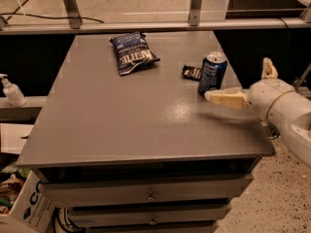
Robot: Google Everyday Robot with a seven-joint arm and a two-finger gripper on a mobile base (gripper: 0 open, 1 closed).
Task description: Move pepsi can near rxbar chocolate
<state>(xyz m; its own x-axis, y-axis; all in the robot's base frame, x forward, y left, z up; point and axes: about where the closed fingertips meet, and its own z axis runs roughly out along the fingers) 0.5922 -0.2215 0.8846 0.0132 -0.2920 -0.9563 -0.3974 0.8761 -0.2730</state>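
We see the pepsi can point(212, 73) upright on the grey table point(121, 125), right-rear part of the top, near the right edge. The rxbar chocolate point(191, 72) lies flat just left of the can, very close; we can't tell whether they touch. The gripper point(237, 78) comes in from the right side, at the table's right edge, just right of and in front of the can. Its jaws are spread wide and hold nothing. One of the fingers point(226, 99) lies low over the tabletop pointing left, with its tip just in front of the can's base. The other sticks up off the right edge, well apart from the can. The can is not between the jaws. It sits behind the low finger's tip, and we can't tell whether finger and can touch. The white arm point(286, 113) runs off the frame to the lower right. A dark blue Kettle chip bag point(133, 58) lies flat at rear centre, well left of the bar. A white pump bottle point(12, 92) stands on a ledge off the table's left side. The drawers point(150, 194) below the tabletop are closed. A cardboard box point(24, 208) sits on the floor at lower left.
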